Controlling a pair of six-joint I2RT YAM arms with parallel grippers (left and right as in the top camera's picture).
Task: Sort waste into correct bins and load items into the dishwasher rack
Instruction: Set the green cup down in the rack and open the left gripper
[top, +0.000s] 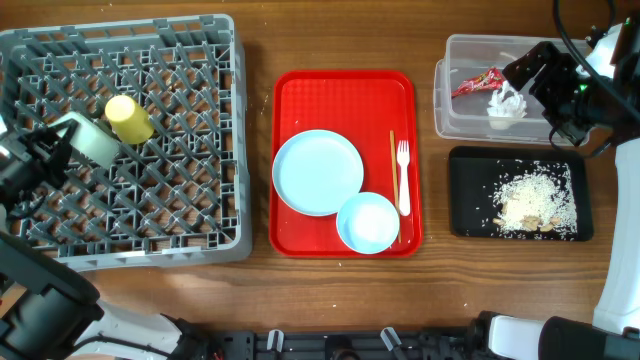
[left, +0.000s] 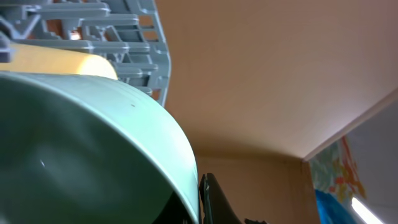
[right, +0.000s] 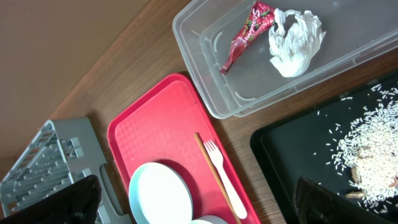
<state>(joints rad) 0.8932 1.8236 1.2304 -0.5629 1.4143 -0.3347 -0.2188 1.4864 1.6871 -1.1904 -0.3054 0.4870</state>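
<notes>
**A:** Well, start with the big things. Where are they?

**B:** The dishwasher rack (top: 170, 215) is on the left. The red tray (top: 300, 100) is in the middle. The clear tub (top: 455, 100) is on the right.

**A:** And the dishes?

**B:** The plate (top: 318, 172) sits on the red tray. The pale green bowl (top: 92, 142) is over the rack, and the left gripper (top: 62, 142) is squeezed tight on it. The small white bowl (top: 368, 222) is on the tray, touching the plate. The yellow cup (top: 128, 118) lies in the rack, right by the green bowl.

**A:** So the left arm is busy. What about the right gripper (top: 540, 75)?

**B:** It hangs over the clear tub. Its jaws are wide apart and it holds nothing.

**A:** What is closest to it on the red tray?

**B:** The fork (top: 403, 180), I think. It lies along the right side of the red tray, the side by the tub. From the right gripper it is to the left and a bit nearer the robot.

**A:** Which way does it point?

**B:** Its long way runs near to far, with the prongs at the far end. A thin brown stick (top: 393, 160) lies just beside it. So I think the jaws must close across the fork from side to side.
</notes>
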